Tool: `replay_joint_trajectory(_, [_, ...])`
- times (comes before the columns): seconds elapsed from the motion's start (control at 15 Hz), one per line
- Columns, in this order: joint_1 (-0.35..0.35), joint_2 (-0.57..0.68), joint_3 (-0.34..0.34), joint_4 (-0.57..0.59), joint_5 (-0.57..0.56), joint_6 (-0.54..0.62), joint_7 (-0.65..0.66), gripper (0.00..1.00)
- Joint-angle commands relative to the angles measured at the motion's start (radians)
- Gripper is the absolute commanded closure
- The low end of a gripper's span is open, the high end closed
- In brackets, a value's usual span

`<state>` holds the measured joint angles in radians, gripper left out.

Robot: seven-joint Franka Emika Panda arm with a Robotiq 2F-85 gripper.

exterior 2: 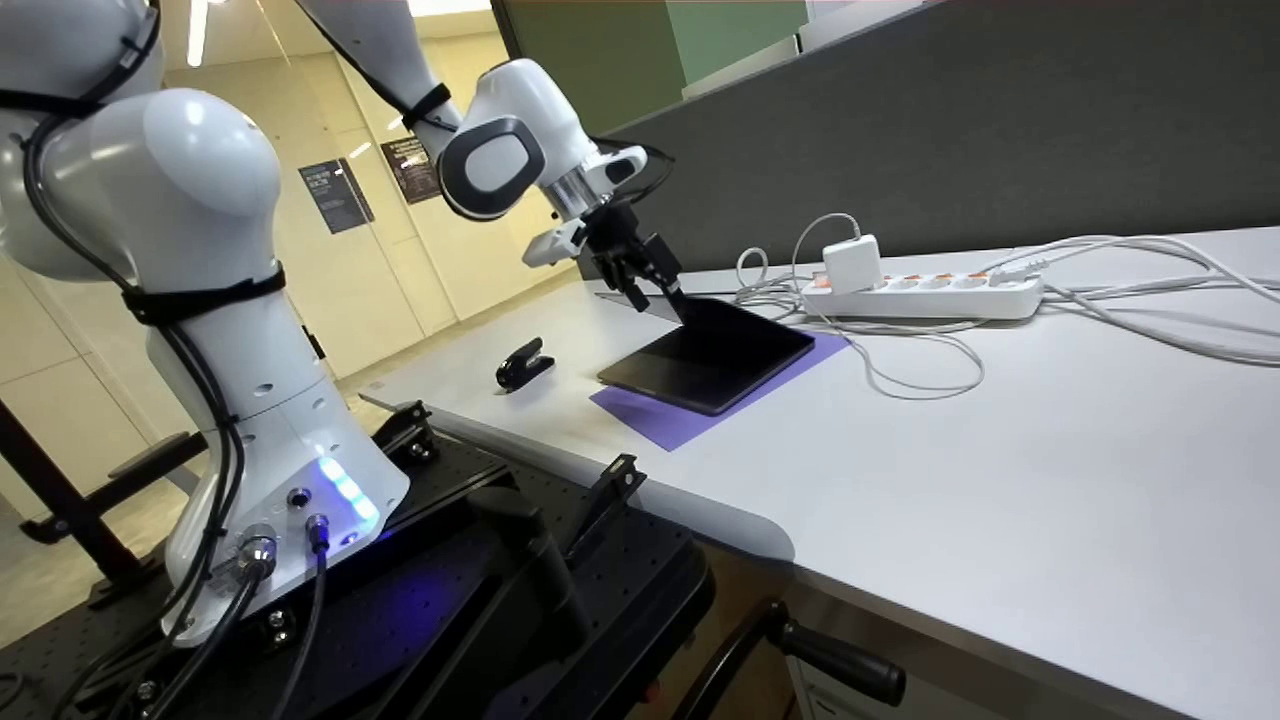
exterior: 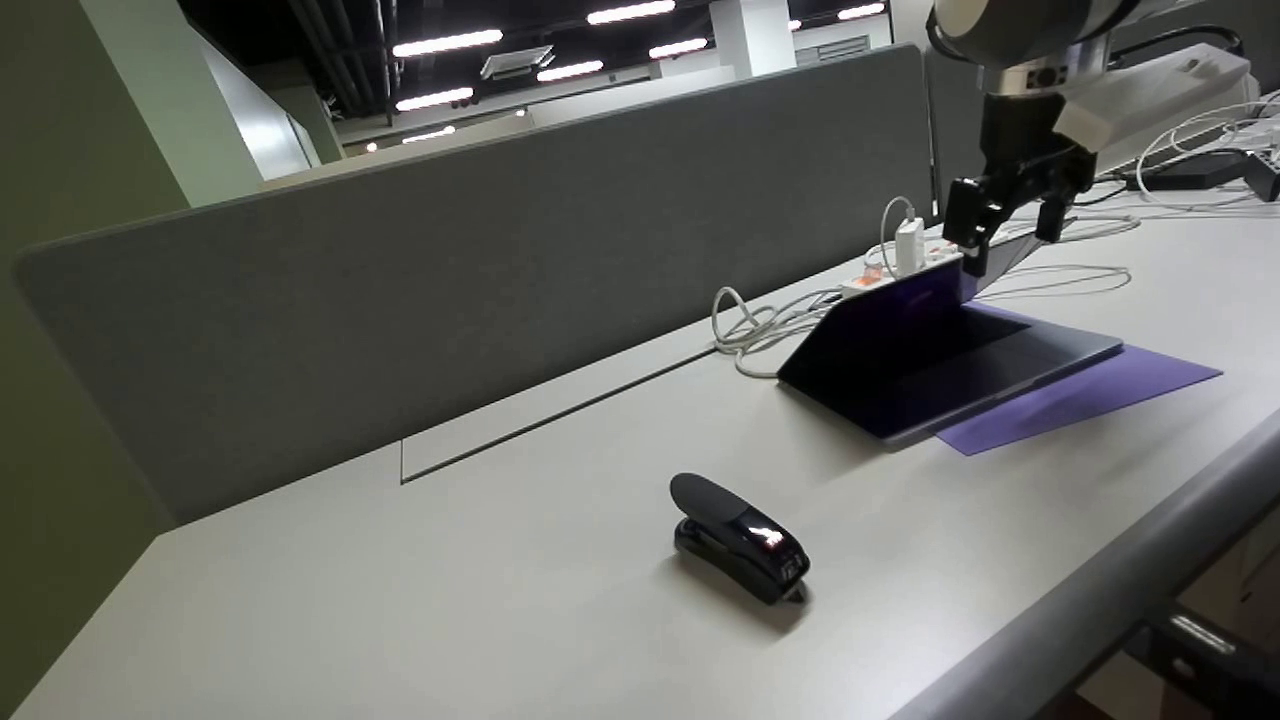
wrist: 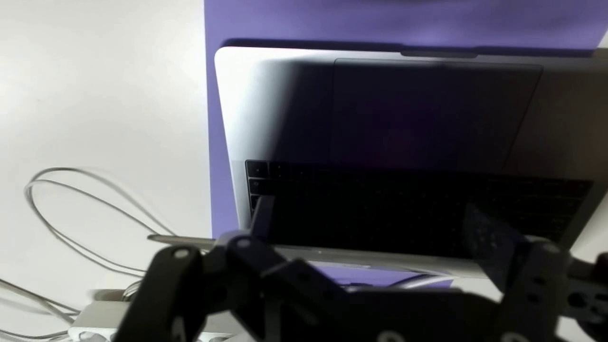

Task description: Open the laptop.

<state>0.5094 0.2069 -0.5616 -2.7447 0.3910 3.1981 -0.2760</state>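
Downward slants the arm, pincer spread at the laptop.

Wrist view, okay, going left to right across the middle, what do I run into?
Looped cable on the white desk, uncovered left strip of the purple sheet, laptop, which reaches the right edge of the picture. The tool overlaps the laptop, so I left it out of the order.

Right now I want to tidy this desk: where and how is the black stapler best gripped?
I'd take the black stapler mid-body, from above, closing across its long sides: it lies long and narrow on the desk. I'd avoid the raised, rounded end of its handle, which might give when pressed.
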Motion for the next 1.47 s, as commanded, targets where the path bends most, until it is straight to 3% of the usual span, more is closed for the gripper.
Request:
replay_joint_trajectory(0.0, [-0.024,0.023,0.024,0.033,0.0,0.018,0.0,0.0])
replay_joint_trajectory(1.4, [-0.18,0.009,0.142,0.161,0.006,-0.062,-0.009,0.0])
